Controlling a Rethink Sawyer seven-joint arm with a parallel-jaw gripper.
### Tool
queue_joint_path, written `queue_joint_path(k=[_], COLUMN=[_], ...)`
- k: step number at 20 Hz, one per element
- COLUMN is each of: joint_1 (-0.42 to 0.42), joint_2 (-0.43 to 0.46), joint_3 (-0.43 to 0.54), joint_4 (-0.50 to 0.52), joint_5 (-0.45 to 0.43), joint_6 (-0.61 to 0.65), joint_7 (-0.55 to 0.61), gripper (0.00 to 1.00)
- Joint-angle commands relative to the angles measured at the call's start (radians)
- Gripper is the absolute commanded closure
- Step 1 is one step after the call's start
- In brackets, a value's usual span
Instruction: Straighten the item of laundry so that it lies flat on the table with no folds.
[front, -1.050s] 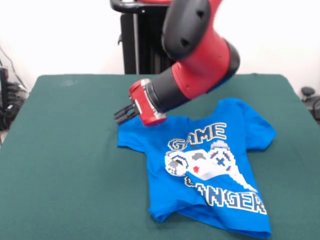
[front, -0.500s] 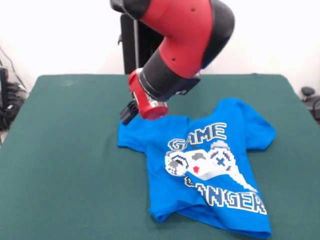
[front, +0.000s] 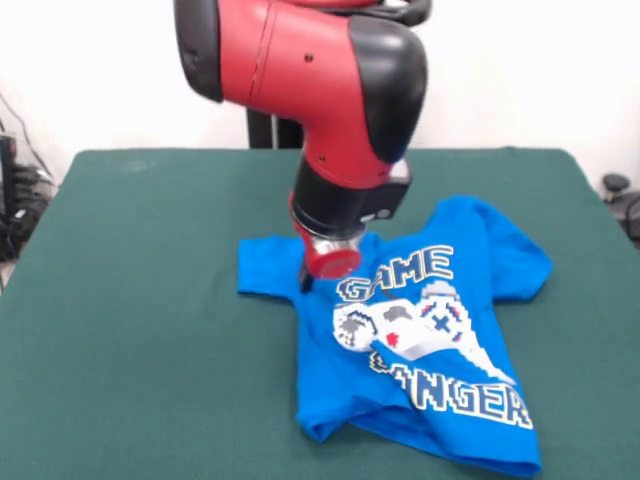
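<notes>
T-shirt (front: 420, 340) rumpled, tool (front: 306, 277) seemingly touching it

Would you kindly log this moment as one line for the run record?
arm: lowered over shirt | tool: on T-shirt near sleeve, state unclear | shirt: rumpled, hem folded | table: green

a plain white wall (front: 560, 70) runs behind the scene, evenly and softly lit, with no hard shadows on it; at the left edge dark equipment (front: 8, 165) stands with a tangle of black cables (front: 22, 215) hanging beside it; a thin cable (front: 20, 125) slants across the wall above them; at the right edge a small dark rounded object (front: 616, 185) shows, too small to tell what it is
</notes>
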Motion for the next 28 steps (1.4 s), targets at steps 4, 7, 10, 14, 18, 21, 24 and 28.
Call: queue_joint_path(k=[4, 7, 10, 14, 18, 21, 24, 28], joint_1=[0.007, -0.005, 0.012, 0.132, 0.335, 0.407, 0.448, 0.465], joint_2=[0.010, -0.004, 0.001, 0.079, 0.269, 0.389, 0.482, 0.572], joint_3=[0.264, 0.272, 0.246, 0.088, -0.196, -0.320, -0.406, -0.481], joint_4=[0.147, 0.164, 0.155, 0.047, -0.157, -0.254, -0.327, -0.387], joint_5=[0.073, 0.066, 0.047, -0.041, -0.165, -0.178, -0.165, -0.140], joint_6=[0.039, 0.061, 0.070, 0.067, 0.106, 0.152, 0.191, 0.212], joint_7=[-0.097, -0.099, -0.077, 0.044, 0.257, 0.338, 0.392, 0.416], gripper=[1.00, 1.00, 1.00, 1.00, 1.00, 1.00, 1.00, 1.00])
